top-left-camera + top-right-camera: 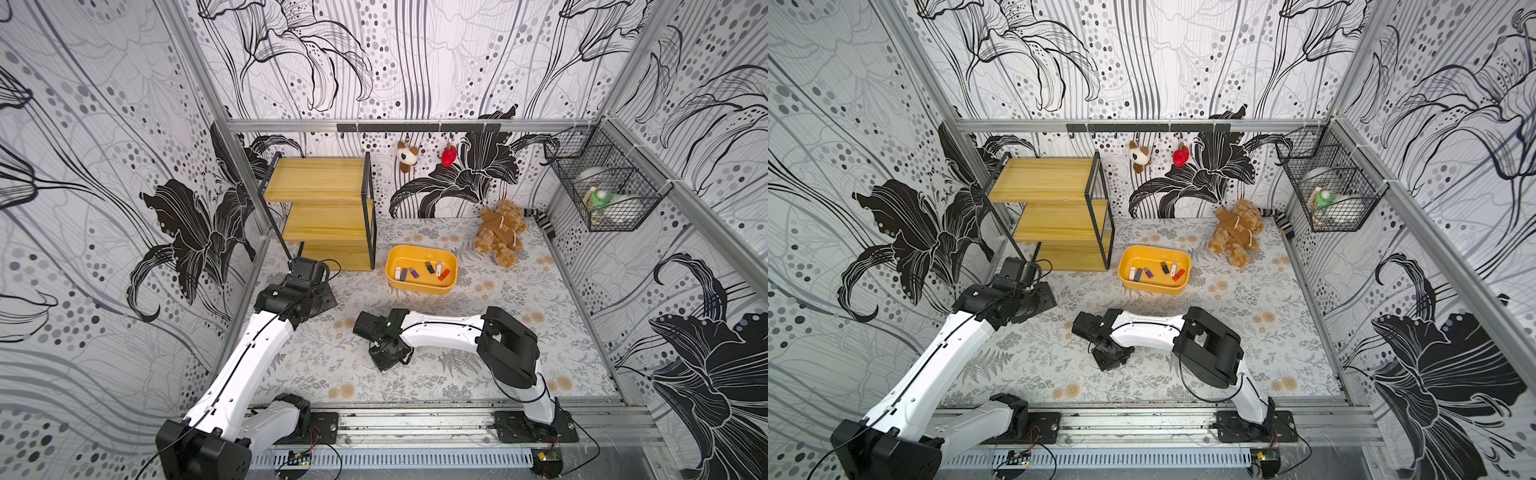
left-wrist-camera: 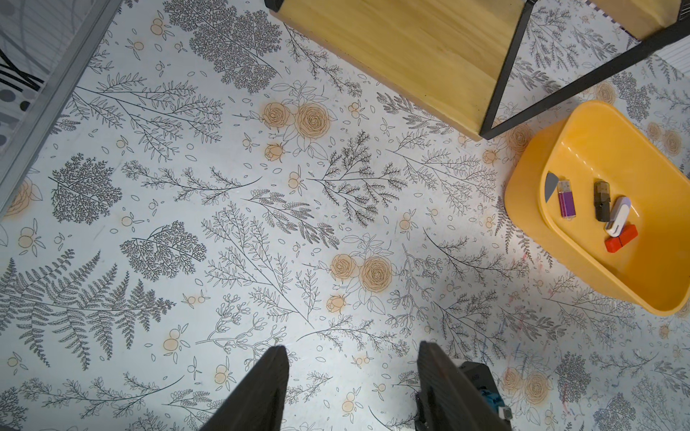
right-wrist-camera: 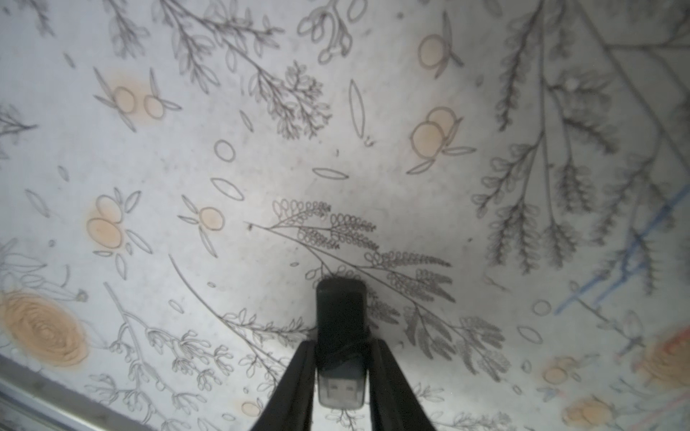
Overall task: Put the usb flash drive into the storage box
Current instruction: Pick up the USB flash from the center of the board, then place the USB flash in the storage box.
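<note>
Within right gripper [image 3: 341,343], usb flash drive [image 3: 340,309]

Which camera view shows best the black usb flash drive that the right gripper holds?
The right wrist view: the usb flash drive is close and large, pinched in the right gripper. In both top views the gripper itself hides it. The left wrist view does not show it.

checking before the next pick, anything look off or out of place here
Nothing spilled or broken. Minor oddities: blue pen scribbles mark the mat and the teddy bear lies slumped at the back.
</note>
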You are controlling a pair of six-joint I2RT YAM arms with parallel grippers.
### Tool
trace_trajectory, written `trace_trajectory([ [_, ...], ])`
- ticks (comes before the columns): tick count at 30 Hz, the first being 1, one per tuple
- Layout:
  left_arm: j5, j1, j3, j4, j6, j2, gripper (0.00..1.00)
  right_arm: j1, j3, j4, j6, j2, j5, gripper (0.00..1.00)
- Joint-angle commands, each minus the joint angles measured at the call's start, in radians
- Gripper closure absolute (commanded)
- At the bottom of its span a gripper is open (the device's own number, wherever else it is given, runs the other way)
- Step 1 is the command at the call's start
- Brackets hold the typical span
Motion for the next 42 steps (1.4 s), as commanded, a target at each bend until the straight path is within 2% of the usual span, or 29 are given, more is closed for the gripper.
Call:
trace_trajectory([
  [1,0.008,0.008,-0.011,0.02,0.015,0.001,0.4,0.009,0.009,-0.047,-0.003,0.041,0.018,0.83],
  [4,0.008,0.007,-0.013,0.022,0.018,0.004,0.4,0.008,0.017,-0.058,-0.001,0.04,0.032,0.98],
  [5,0.01,0.008,-0.013,0.023,0.02,0.004,0.39,0.008,0.019,-0.061,0.0,0.032,0.039,1.0],
  [14,0.021,0.01,-0.023,0.04,0.023,0.018,0.4,-0.049,0.083,-0.146,-0.005,-0.107,0.151,1.0],
  [22,0.031,0.01,-0.044,0.063,0.027,0.029,0.4,-0.246,0.203,-0.209,-0.104,-0.208,0.209,1.0],
  [34,0.052,0.01,-0.075,0.095,0.023,0.045,0.39,-0.497,0.46,-0.184,-0.323,0.021,0.262,1.0],
  [42,0.057,0.01,-0.072,0.106,0.027,0.066,0.4,-0.567,0.6,-0.179,-0.381,0.189,0.25,1.0],
])
